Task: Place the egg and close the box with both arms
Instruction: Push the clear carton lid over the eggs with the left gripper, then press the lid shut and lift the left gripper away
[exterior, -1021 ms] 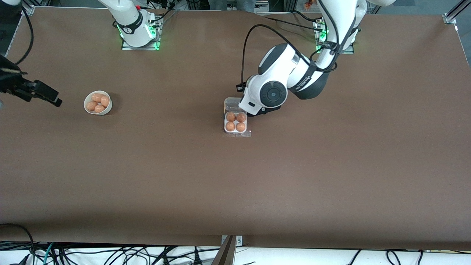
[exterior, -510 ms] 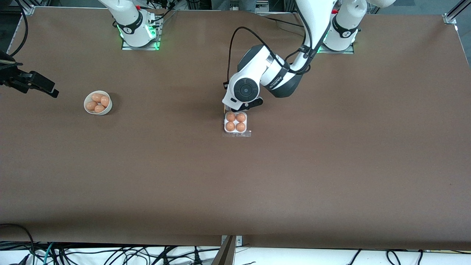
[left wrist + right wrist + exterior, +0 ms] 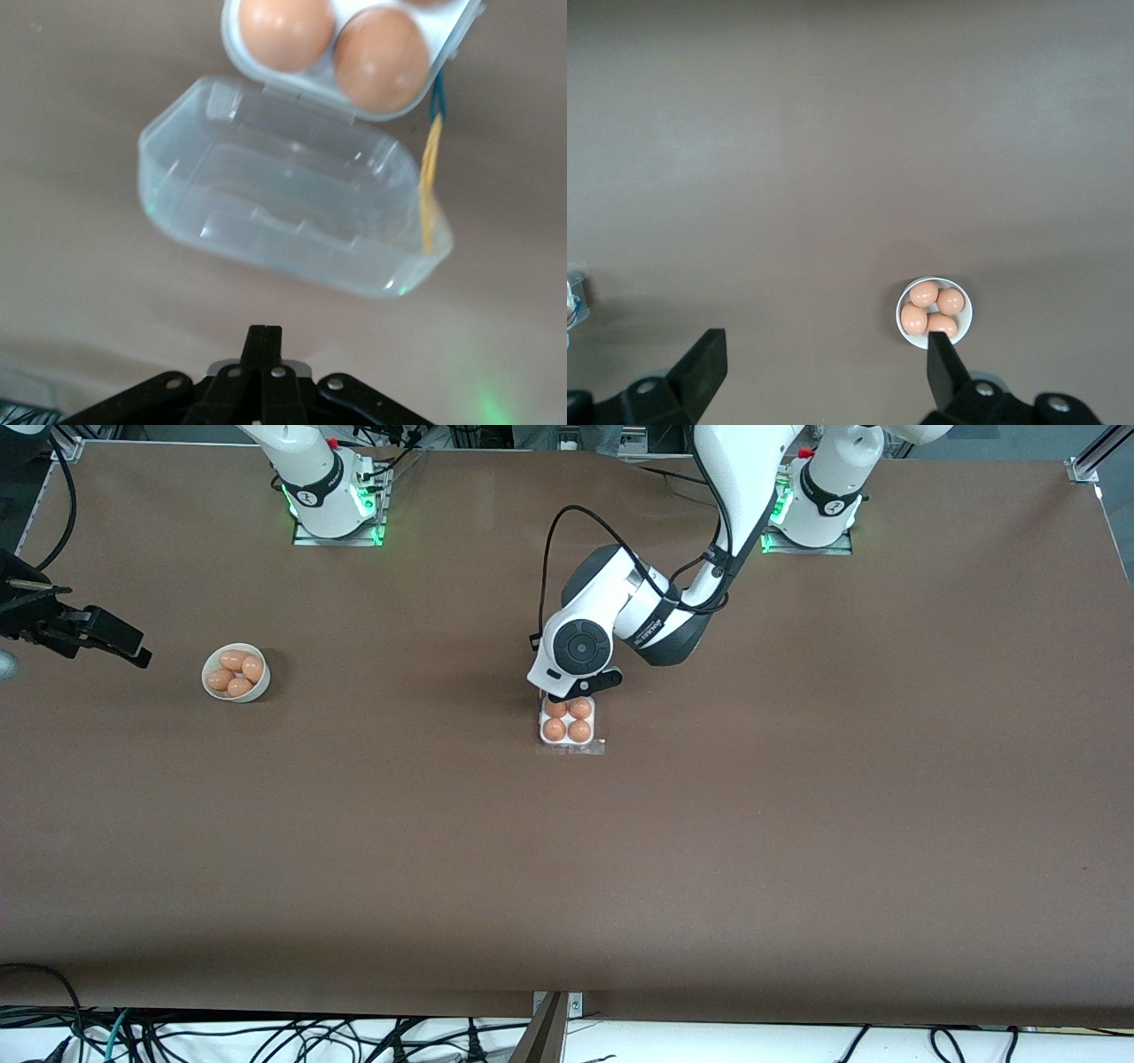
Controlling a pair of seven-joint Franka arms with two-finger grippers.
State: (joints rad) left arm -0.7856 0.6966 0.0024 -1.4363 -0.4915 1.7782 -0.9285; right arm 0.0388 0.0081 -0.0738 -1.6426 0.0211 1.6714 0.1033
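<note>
The box (image 3: pixel 567 742) sits mid-table, its white tray filled with several orange-brown eggs (image 3: pixel 555 708); I cannot tell the task's egg from the rest. In the left wrist view the clear lid (image 3: pixel 283 212) lies open, flat on the table beside the tray (image 3: pixel 232 40). My left gripper (image 3: pixel 264 332) is shut and empty, low over the table just short of the lid's free edge. In the front view the left arm's hand (image 3: pixel 576 651) hides the lid. My right gripper (image 3: pixel 124 646) hangs open and empty at the right arm's end of the table.
A round white bowl (image 3: pixel 261 682) with several more eggs stands toward the right arm's end; the right wrist view shows this bowl (image 3: pixel 963 323) beside one finger. A thin yellow strand (image 3: pixel 430 177) runs along the lid's side.
The left arm has swung toward the right arm's end and come over the lid, which it now covers in the front view. The right gripper has barely shifted.
</note>
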